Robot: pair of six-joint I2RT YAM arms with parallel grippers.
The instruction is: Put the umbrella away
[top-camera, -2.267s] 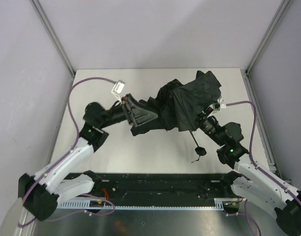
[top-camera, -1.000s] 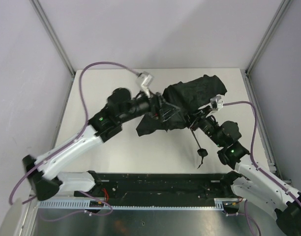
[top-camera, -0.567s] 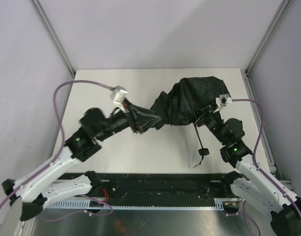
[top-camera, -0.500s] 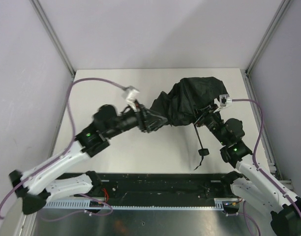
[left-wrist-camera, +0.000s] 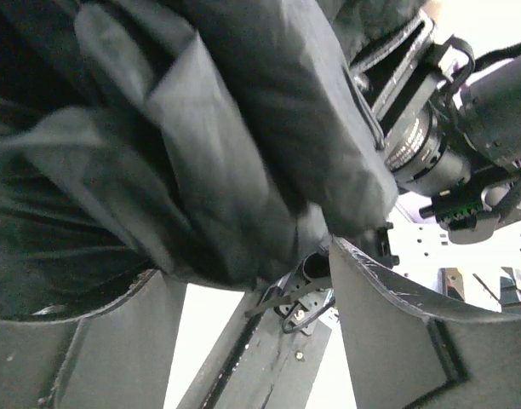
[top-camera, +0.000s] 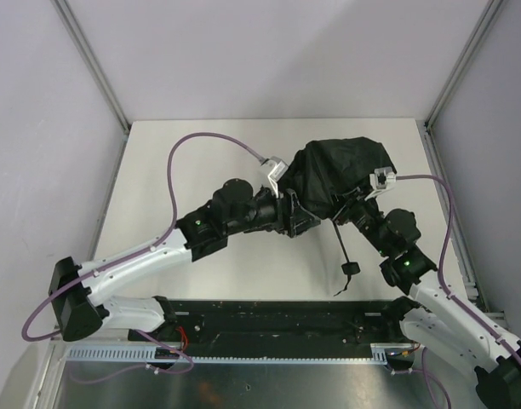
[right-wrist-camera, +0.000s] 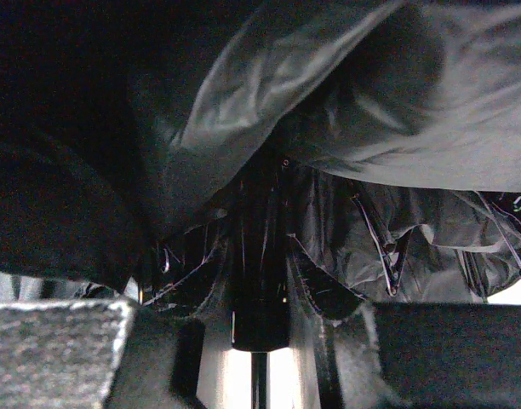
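Observation:
The umbrella (top-camera: 341, 170) is a bunched heap of black fabric at the back right of the table. Its thin shaft runs down to the knob handle (top-camera: 350, 267), and the strap (top-camera: 339, 290) trails below it. My right gripper (top-camera: 352, 207) sits under the fabric's near edge, shut on the thick black shaft tube (right-wrist-camera: 260, 281), which stands between its fingers. My left gripper (top-camera: 300, 219) is pressed into the fabric's left side. Its jaws stand wide, and folds of fabric (left-wrist-camera: 243, 170) hang between and above the fingertips (left-wrist-camera: 346, 256).
A black rail (top-camera: 277, 319) runs along the table's near edge in front of both arm bases. Grey walls and metal posts (top-camera: 90, 64) close in the table at the back and sides. The right arm's wrist (left-wrist-camera: 465, 128) is close beside my left fingers.
My left arm has swung right into the umbrella, and the fabric's loose left flap has bunched up towards the right. The right gripper has kept its hold on the shaft.

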